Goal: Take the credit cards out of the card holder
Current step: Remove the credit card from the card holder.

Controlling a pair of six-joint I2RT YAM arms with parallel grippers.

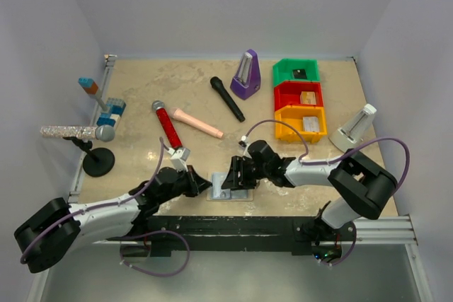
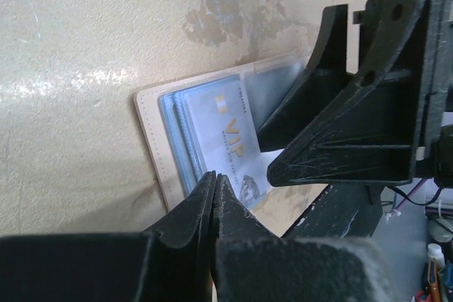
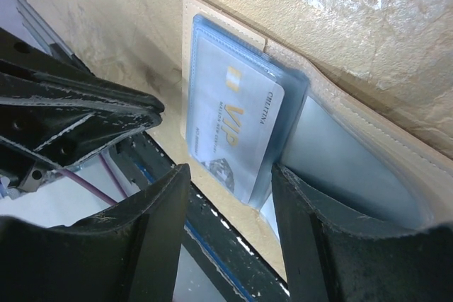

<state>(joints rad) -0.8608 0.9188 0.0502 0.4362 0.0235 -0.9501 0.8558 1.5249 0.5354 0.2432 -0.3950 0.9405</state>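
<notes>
top external view, item record. card holder (image 1: 241,194): lay open and flat at the near edge of the table (image 1: 141,90), between the two gripper heads and largely covered by them. credit cards (image 3: 230,114): a stack tucked in the pale blue sleeve on one panel, the top card silver-grey with "vip" print; none out yet. left gripper (image 2: 214,183): fingers closed tip to tip with nothing between them, tip down at the holder's tan border; whether it pressed the holder could not be told. right gripper (image 3: 228,192): jaws partly apart, straddling the free end of the top card, not gripping it.

hazards, as judged: the sleeve might cling, so the whole holder could rise or slide with the card if the left tip did not pin it. the holder sat close to the table edge and could be dragged off. the jaws might catch the sleeve or several cards at once. the two heads stood near each other and could knock.

surroundings: black microphone (image 1: 226,98), red microphone (image 1: 168,125), purple metronome (image 1: 245,76), green bin (image 1: 279,74), red bin (image 1: 279,95), yellow bin (image 1: 297,134), all well apart behind. only the two gripper heads crowded the work.
</notes>
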